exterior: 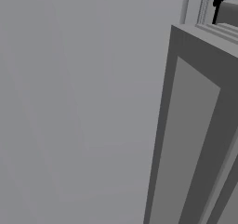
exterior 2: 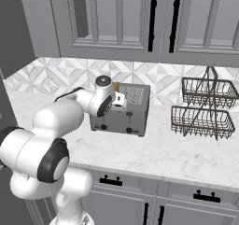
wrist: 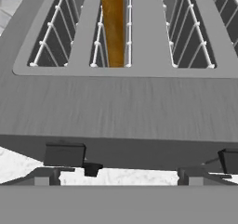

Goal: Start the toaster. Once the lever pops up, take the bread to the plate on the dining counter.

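arm: white Franka arm (exterior 2: pixel 56 126) rises from 7 o'clock of the right base view and reaches toward the centre.
gripper: gripper (wrist: pixel 118 174) hangs right over the near top edge of the toaster, jaws spread wide, holding nothing; the two dark tips sit at 7 and 5 o'clock of the hand view.
toaster: grey toaster (exterior 2: pixel 126 109) stands on the marble counter (exterior 2: pixel 177 154) against the tiled wall, just beyond the arm's wrist.
bread: the bread (wrist: pixel 113 25) stands upright in the second slot from the left, at 12 o'clock of the hand view, orange-brown between the wire guides.
lever: I cannot tell which part is the lever, or whether it is down.
basket: a two-tier wire basket (exterior 2: pixel 205 109) sits at 3 o'clock of the toaster, well apart.
step, judged: starting the toaster. Bring one fingertip squarely over the lever, press straight down along its track until it latches, then lift clear of the slot.
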